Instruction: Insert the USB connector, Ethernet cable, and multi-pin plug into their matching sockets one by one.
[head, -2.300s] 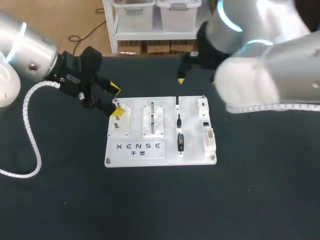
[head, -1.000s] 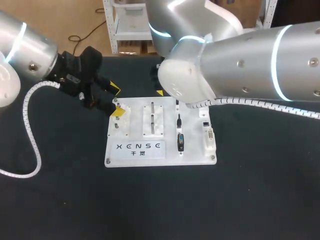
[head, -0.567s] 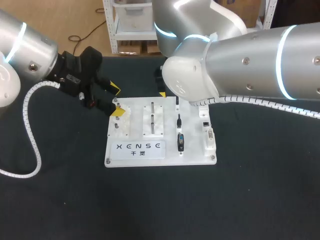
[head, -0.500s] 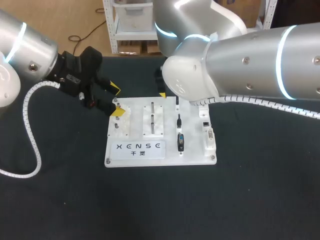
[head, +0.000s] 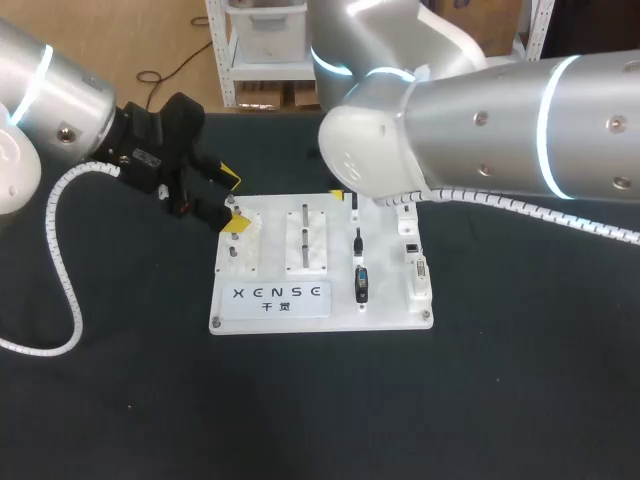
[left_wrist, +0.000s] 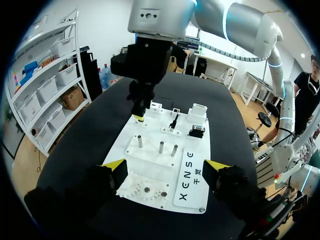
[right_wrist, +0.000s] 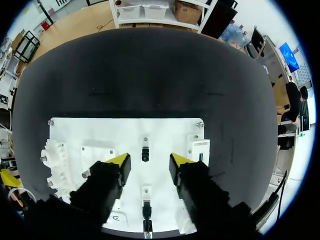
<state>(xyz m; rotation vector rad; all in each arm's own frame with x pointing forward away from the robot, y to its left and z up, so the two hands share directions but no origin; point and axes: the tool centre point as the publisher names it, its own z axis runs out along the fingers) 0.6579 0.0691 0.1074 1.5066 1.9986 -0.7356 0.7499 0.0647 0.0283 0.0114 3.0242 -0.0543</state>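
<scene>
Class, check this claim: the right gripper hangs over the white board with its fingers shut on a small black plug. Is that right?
Not quite: the right gripper hangs over the white board, but its fingers are open and hold nothing. The small black plug sits on the board, apart from both fingers. The right wrist view shows it.

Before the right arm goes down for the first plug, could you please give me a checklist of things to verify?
1. Right gripper open: ok.
2. Small black plug lined up between its fingers: ok.
3. Gripper's height above that plug: cannot tell.
4. Middle plug and big plug resting on the board: ok.
5. Sockets uncovered: ok.
6. Left gripper open, at the board's other end, away from the plugs: ok.
</scene>
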